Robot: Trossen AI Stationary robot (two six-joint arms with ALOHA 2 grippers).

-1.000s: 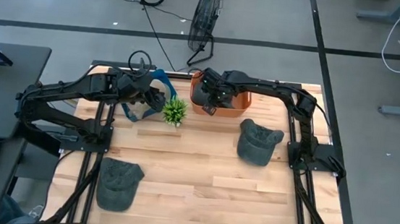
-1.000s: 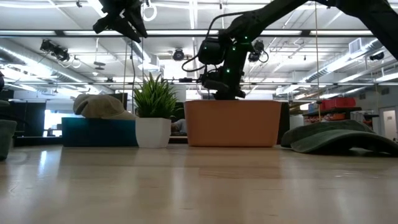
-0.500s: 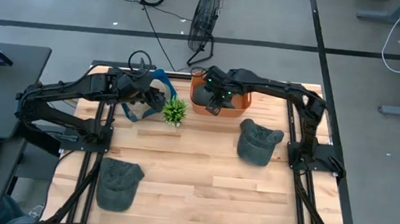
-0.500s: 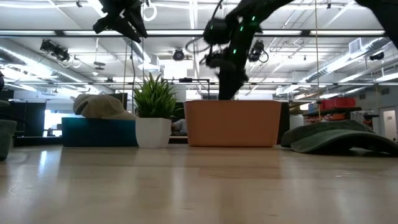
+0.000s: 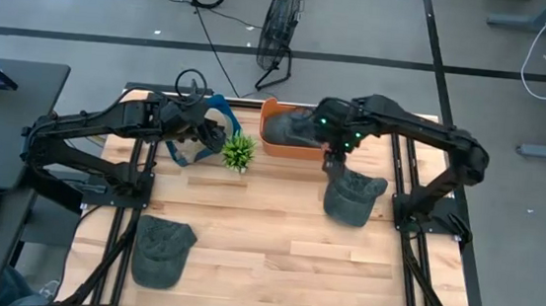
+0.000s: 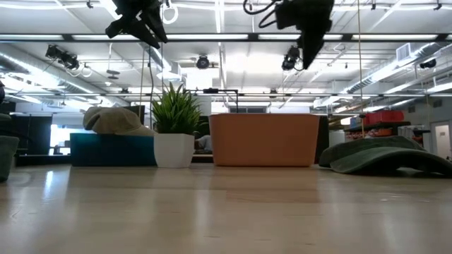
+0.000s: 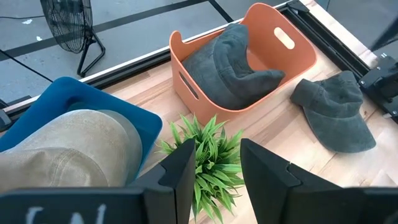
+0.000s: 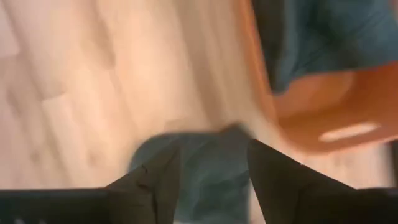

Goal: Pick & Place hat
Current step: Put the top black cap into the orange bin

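Note:
A dark green hat (image 5: pixel 290 127) lies inside the orange bin (image 7: pixel 273 18) at the table's far middle. A second dark hat (image 5: pixel 352 195) lies flat on the table to the right of the bin. A third (image 5: pixel 160 250) lies at the near left. My right gripper (image 5: pixel 337 162) is open and empty, high in the air between the bin and the second hat, which shows below its fingers in the right wrist view (image 8: pixel 205 168). My left gripper (image 7: pixel 214 168) is open and empty, held high by the blue bin (image 7: pixel 81 99).
A tan hat (image 7: pixel 62 149) rests in the blue bin at the far left. A small potted plant (image 5: pixel 238 152) stands between the two bins. Bare wood lies across the table's near middle. A fan (image 5: pixel 280 20) stands on the floor beyond the far edge.
My right gripper has risen out of the orange bin and swung toward the table's right and near side, over the dark hat beside the bin. The hat in the bin has stayed where it was.

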